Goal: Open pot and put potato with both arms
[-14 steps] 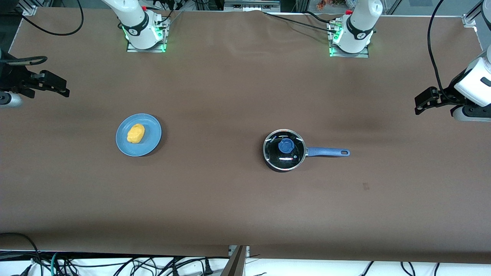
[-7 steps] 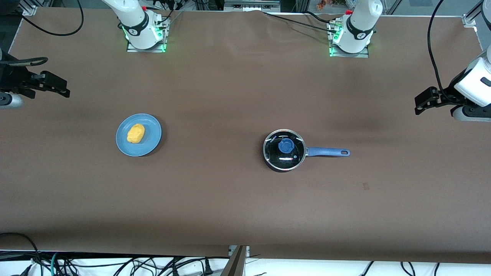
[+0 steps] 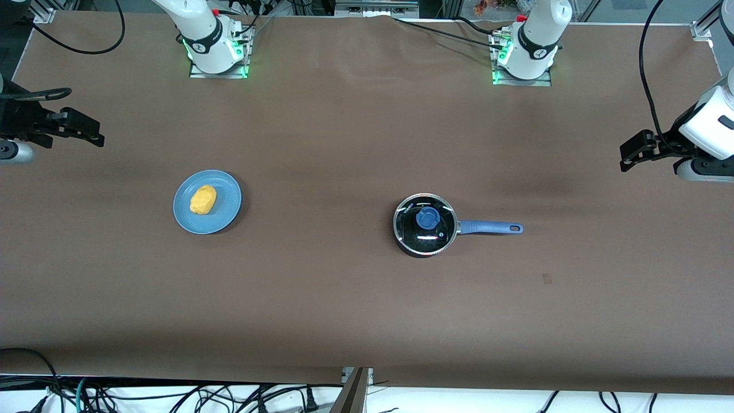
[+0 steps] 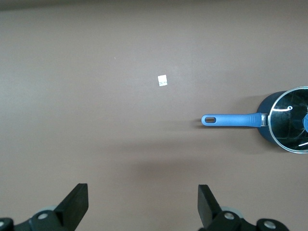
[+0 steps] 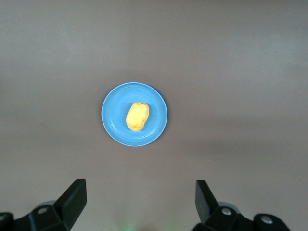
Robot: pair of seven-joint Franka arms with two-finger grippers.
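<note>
1. Pot (image 3: 425,224) is your landmark in the front view: it stands lid on, blue knob (image 3: 428,217) up, and its handle (image 3: 491,228) runs level along the table, pointing toward the left arm's end. The left gripper (image 3: 629,154) hangs high over that end of the table, well apart from the pot and on the handle's side, so judge it the nearer arm for the lid. The potato (image 3: 203,199) lies on a blue plate (image 3: 226,213), well apart from the pot toward the right arm's end and slightly farther from the front camera. Its long axis is tilted, closer to upright than level in this view. The right gripper (image 3: 80,133) hangs over that end, nearer the potato than the pot.

2. Left wrist view: your left gripper (image 4: 143,206) is released, fingers (image 4: 77,204) spread wide and holding nothing. The pot (image 4: 288,120) sits off to one side, its handle (image 4: 233,120) pointing back toward the spot below the gripper.

3. Right wrist view: the right gripper (image 5: 138,201) is also released and empty. The potato (image 5: 137,116) lies on the plate (image 5: 111,126), ahead of the fingers, its long axis roughly crossing the line between the 2 fingertips.
</note>
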